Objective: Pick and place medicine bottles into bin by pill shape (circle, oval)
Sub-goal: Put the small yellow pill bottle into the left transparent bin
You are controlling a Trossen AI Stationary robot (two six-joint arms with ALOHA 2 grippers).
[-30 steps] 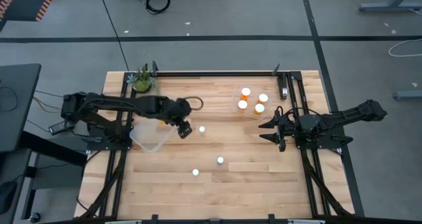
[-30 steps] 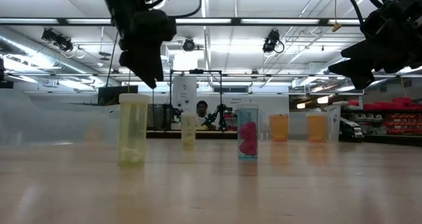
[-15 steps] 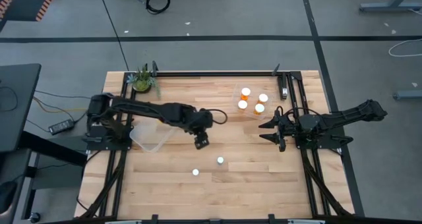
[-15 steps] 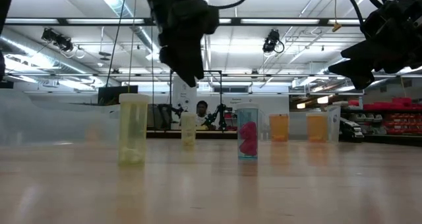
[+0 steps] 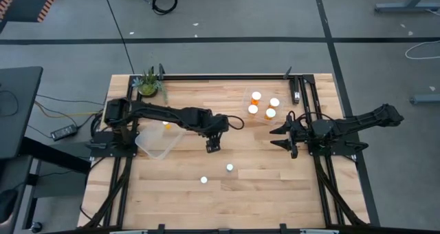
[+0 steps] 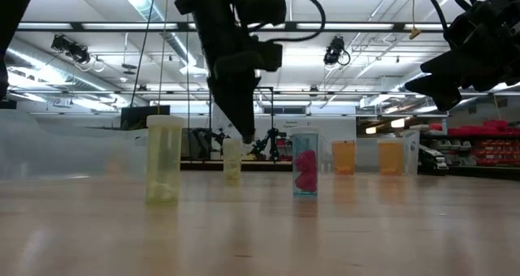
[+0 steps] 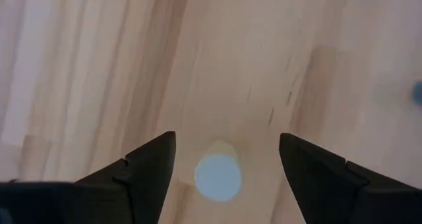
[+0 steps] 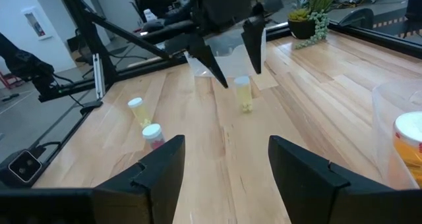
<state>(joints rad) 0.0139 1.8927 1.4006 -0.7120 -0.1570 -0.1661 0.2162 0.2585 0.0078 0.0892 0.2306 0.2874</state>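
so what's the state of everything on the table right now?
left tool: open, down over the centre bottle, not gripping
centre bottle: upright, capped, on the table
right tool: open, empty, beside the right bin
front bottles: upright, capped, loose on the table
right bin: holds four bottles, capped
left bin: on the table, contents unclear

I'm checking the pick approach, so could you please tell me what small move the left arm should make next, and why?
Probably lower straight down. The left gripper hangs open above the small bottle, whose white cap sits between the fingers but untouched. The right gripper waits open.
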